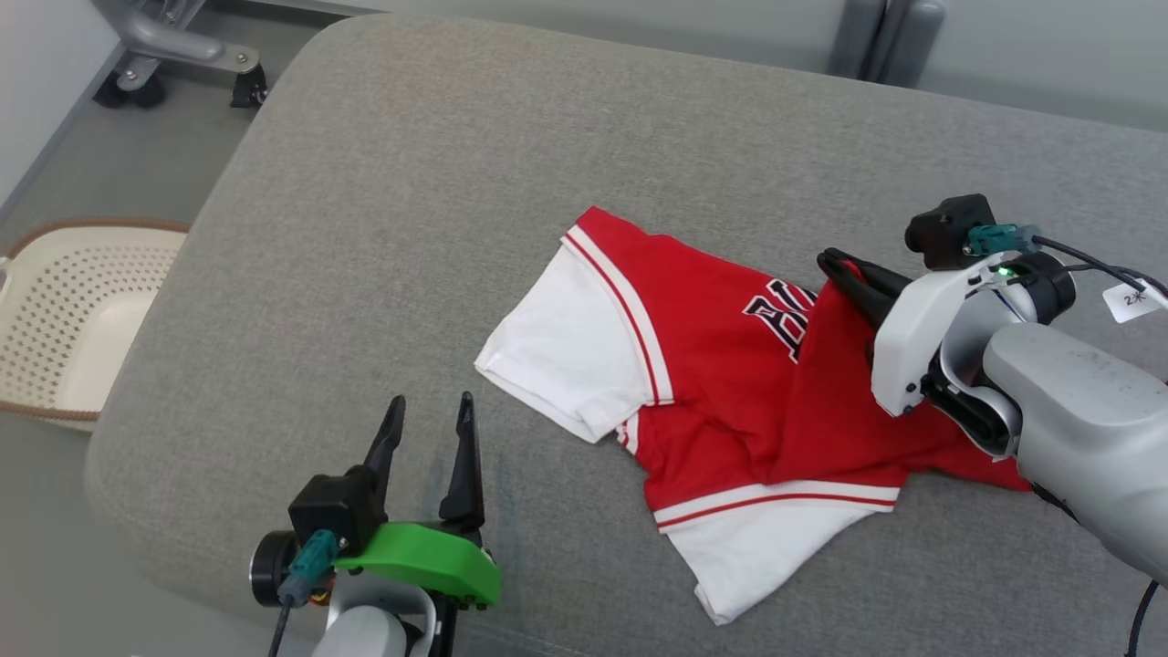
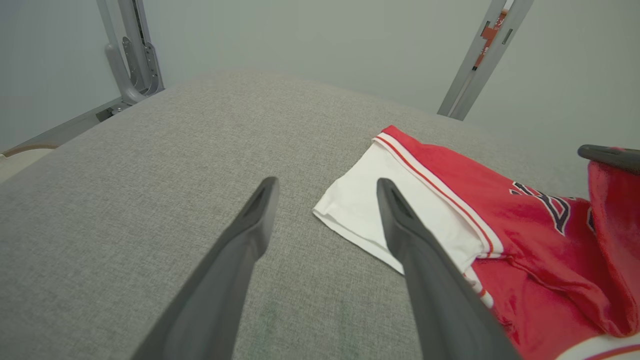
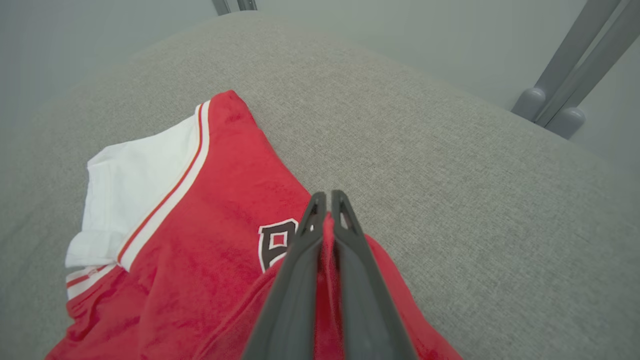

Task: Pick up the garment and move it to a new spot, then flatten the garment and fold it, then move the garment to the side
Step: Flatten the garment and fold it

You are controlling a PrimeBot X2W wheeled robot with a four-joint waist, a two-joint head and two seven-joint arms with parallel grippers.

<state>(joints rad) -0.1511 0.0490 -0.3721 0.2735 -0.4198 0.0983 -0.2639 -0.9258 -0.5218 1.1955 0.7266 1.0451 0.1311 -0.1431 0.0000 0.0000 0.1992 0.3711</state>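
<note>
Red cloth with white sleeves and striped trim: the garment (image 1: 712,383) lies crumpled right of centre on the grey padded surface (image 1: 411,182). One white sleeve spreads toward the middle and the other white part reaches the near edge. At its far right side we see a ridge of red fabric drawn up, where the right jaws are closed on a pinch of it. In the right wrist view the cloth shows squeezed between the two dark fingers (image 3: 295,280). We judge this to be the grasp for the first step, lifting the garment to a new spot; a hold at one edge should let the rest hang free. The left jaws stand wide apart and empty near the front edge, close to the spread sleeve but not touching it, presumably placed to take a second corner. A perforated basket (image 1: 73,310) sits on the floor (image 1: 55,511) beyond the surface's left end.
</note>
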